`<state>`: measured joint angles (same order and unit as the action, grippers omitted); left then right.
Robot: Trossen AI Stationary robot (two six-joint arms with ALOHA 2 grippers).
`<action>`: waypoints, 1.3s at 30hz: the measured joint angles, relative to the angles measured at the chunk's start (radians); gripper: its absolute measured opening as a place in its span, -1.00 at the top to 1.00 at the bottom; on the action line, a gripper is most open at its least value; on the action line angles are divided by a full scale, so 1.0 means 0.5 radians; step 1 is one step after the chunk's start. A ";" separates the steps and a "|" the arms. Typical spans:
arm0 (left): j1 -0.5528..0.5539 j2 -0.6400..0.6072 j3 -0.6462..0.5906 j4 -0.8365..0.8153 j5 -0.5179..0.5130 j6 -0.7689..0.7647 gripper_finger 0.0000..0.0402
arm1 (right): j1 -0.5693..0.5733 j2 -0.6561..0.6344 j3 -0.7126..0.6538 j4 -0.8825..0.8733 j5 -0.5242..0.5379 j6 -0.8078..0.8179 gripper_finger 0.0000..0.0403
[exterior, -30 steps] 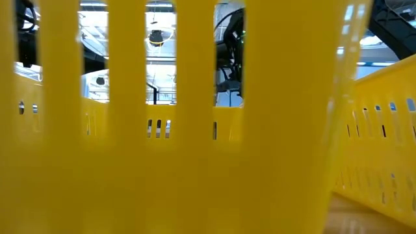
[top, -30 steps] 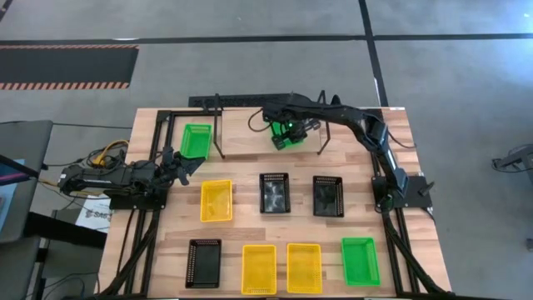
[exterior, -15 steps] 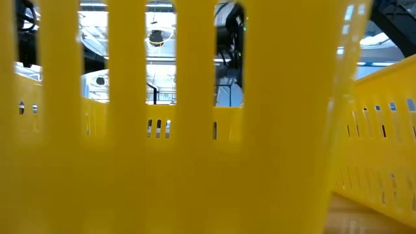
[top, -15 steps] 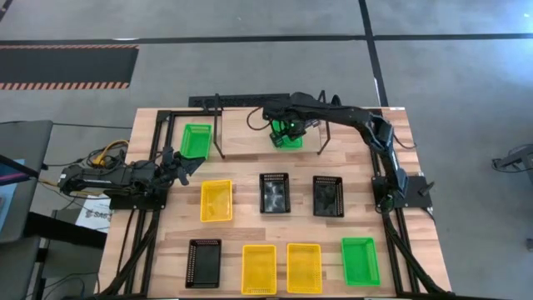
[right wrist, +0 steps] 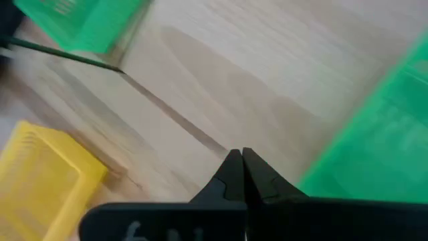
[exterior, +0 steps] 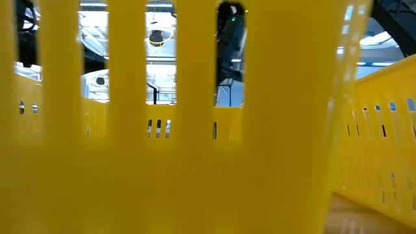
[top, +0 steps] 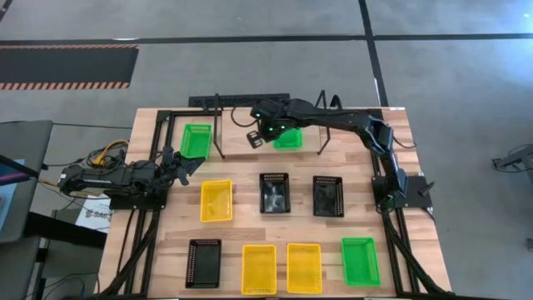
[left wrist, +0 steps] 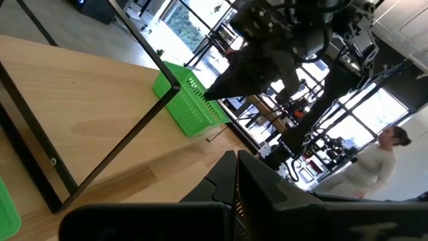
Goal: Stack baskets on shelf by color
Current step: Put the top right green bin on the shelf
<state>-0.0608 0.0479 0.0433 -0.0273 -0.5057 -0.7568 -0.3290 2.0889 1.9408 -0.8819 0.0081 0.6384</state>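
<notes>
- shelf (top: 266, 125) at far edge of the surface (top: 250, 187), black wire frame, pale wood under it
- two green baskets at far side: one on the surface left of the shelf, one on shelf near the middle (top: 289, 138), well apart from each other
- third green basket (top: 360, 260) sits at near right of surface
- yellow baskets: one at mid left (top: 216, 201), two side by side at near edge (top: 259, 268) (top: 304, 267)
- black baskets: two in the middle row (top: 274, 192) (top: 328, 196), one at near left (top: 204, 263)
- right end effector (top: 256, 138) over shelf, just left of the middle green basket, fingers pressed together, holding nothing; the right wrist view shows the closed tips (right wrist: 239, 167) above bare wood, green basket beside them
- left end effector (top: 185, 164) at left side of surface near the left green basket, closed, empty, arm lying low
- low view is blocked by a yellow basket wall (exterior: 195, 162)
- person (left wrist: 374, 167) in light top visible in the room beyond, left wrist view
</notes>
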 joint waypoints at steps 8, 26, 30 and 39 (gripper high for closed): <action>0.000 0.001 0.000 0.000 0.005 -0.002 1.00 | -0.007 0.124 0.001 0.024 -0.023 -0.002 1.00; 0.000 0.001 0.000 0.000 0.005 -0.008 1.00 | -0.159 0.117 0.001 -0.090 0.242 -0.077 1.00; 0.000 0.001 0.000 0.000 0.005 -0.008 1.00 | -0.187 0.117 0.001 -0.209 0.247 -0.091 1.00; 0.000 0.001 0.000 0.000 0.005 -0.007 1.00 | -0.225 0.118 0.001 -0.324 0.317 -0.127 1.00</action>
<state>-0.0608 0.0483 0.0433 -0.0273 -0.5030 -0.7605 -0.4416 2.1479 1.9411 -1.0438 0.1668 0.5747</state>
